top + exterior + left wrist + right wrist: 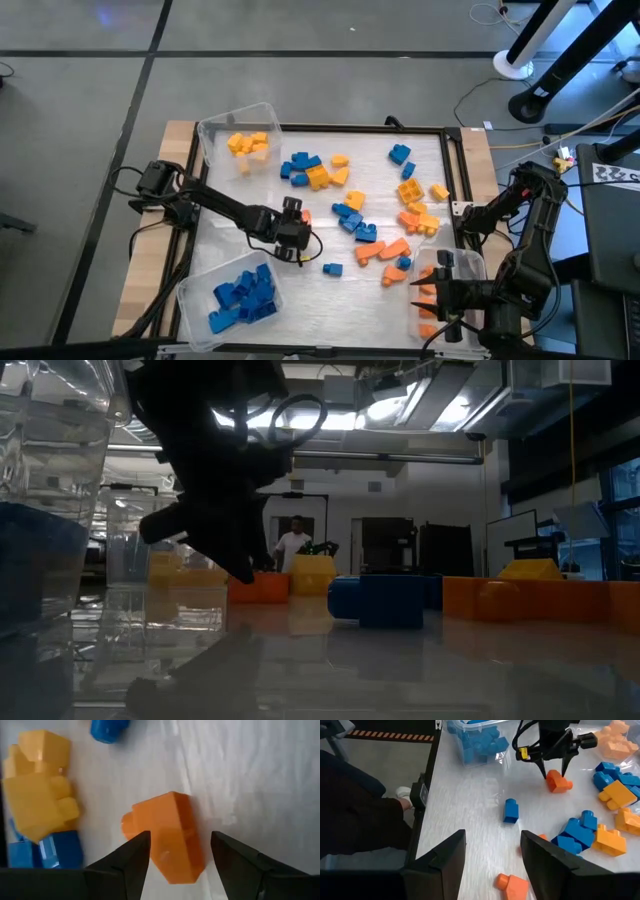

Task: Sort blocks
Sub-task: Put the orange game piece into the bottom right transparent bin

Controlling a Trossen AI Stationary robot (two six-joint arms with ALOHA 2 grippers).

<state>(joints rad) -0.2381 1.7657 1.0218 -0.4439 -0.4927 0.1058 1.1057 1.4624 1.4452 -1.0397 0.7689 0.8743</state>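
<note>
Loose blocks in blue, yellow and orange lie scattered over the white table top. My left gripper is open at the table's middle, slanting down. Its fingers stand on either side of one orange block that rests on the table. The right wrist view shows this gripper just above that orange block. My right gripper is open with nothing between its fingers. It hangs high over the near right corner.
Clear bins stand on the table: one with yellow blocks at the far left, one with blue blocks at the near left, one with orange blocks under my right gripper. A lone blue block lies nearby. A person stands far off.
</note>
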